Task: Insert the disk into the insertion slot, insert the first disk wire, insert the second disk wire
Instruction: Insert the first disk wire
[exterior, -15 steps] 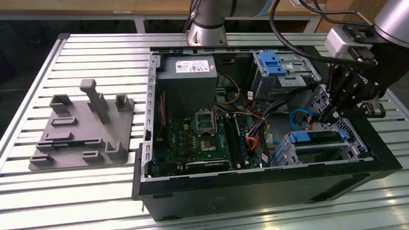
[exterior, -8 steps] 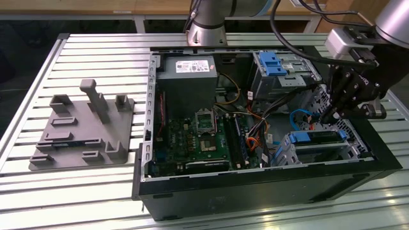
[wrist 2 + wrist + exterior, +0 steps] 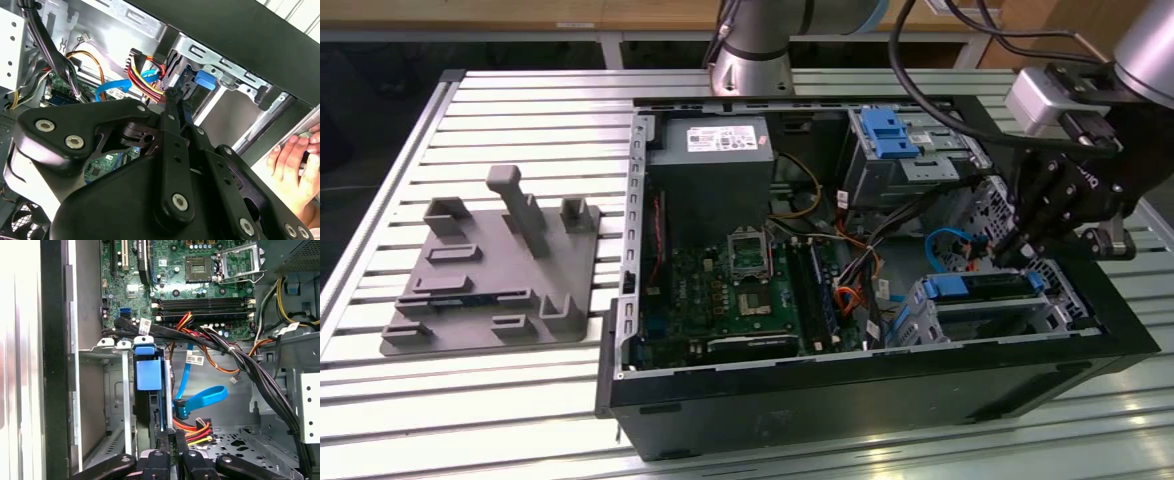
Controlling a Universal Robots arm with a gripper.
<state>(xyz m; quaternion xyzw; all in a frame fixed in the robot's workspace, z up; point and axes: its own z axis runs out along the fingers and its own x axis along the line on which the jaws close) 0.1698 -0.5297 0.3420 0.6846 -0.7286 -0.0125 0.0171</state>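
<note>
The slatted surface (image 3: pixel 480 400) carries the open computer case (image 3: pixel 854 385); at the exterior view's right, the insertion slot (image 3: pixel 919 322) holds the disk (image 3: pixel 981 287); the gripper (image 3: pixel 171 437) hangs at the disk's end, jaws narrow, almost together, beside the red-yellow wires (image 3: pixel 197 427).

In the exterior view, the insertion slot (image 3: pixel 917 320) is open from overhead. At its 10 o'clock a blue cable (image 3: pixel 945 245) and a black wire bundle (image 3: pixel 907 218) crowd the gap, and the case wall (image 3: pixel 961 385) closes off 6 o'clock. A hand (image 3: pixel 295 160) seems to rest just outside the case.
</note>
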